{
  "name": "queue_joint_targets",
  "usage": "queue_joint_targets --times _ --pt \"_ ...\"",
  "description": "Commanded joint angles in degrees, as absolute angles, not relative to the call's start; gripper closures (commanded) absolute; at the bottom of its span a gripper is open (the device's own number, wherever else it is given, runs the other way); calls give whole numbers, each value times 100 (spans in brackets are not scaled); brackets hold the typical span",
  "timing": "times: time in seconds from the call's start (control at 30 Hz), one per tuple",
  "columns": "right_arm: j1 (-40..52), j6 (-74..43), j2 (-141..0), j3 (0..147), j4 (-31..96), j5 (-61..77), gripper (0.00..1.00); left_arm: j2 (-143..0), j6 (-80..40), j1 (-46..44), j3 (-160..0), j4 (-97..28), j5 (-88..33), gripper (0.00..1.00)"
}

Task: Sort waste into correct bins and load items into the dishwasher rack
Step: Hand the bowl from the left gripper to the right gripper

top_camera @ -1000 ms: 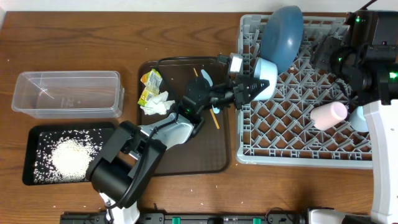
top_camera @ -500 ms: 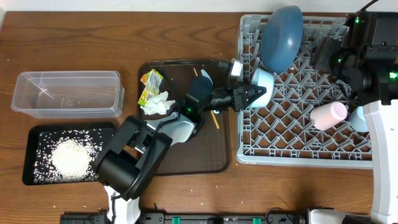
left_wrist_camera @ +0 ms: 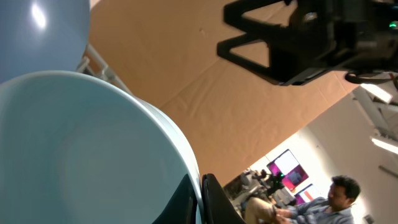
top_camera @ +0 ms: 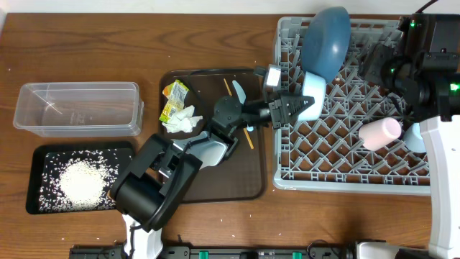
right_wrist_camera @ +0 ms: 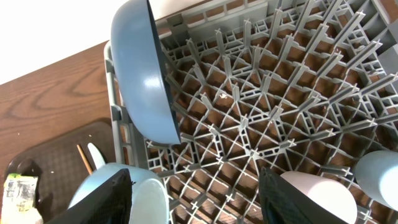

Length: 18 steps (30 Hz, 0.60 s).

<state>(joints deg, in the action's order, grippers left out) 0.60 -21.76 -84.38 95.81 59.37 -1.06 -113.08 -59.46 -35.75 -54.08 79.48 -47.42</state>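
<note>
The white bowl [top_camera: 310,92] is gripped by the left fingers [top_camera: 289,109], which are pinched tight on its rim. It is held tipped on its side at the left side of the grey rack [top_camera: 345,155], just beside the big blue plate [top_camera: 325,36] that is stood up in the rack. The right fingers [top_camera: 371,61] are spread apart above the rack with nothing held between them, while the pink cup [top_camera: 380,132] and the light blue cup [top_camera: 415,137] are seen lying in the rack, and the tissue [top_camera: 183,120] and wrapper [top_camera: 172,101] are seen on the brown tray [top_camera: 215,183].
</note>
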Motion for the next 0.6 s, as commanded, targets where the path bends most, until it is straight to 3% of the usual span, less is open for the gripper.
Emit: queue_joint_targets --times 0.0,0.57 --pt "27 -2220 -8460 9590 5966 -152 42 -11308 -6139 -3656 -5461 7784 -4740 94" --pt "27 -2204 -8460 9590 6031 -148 42 -11996 -5924 -3850 -5461 7706 -4674 94"
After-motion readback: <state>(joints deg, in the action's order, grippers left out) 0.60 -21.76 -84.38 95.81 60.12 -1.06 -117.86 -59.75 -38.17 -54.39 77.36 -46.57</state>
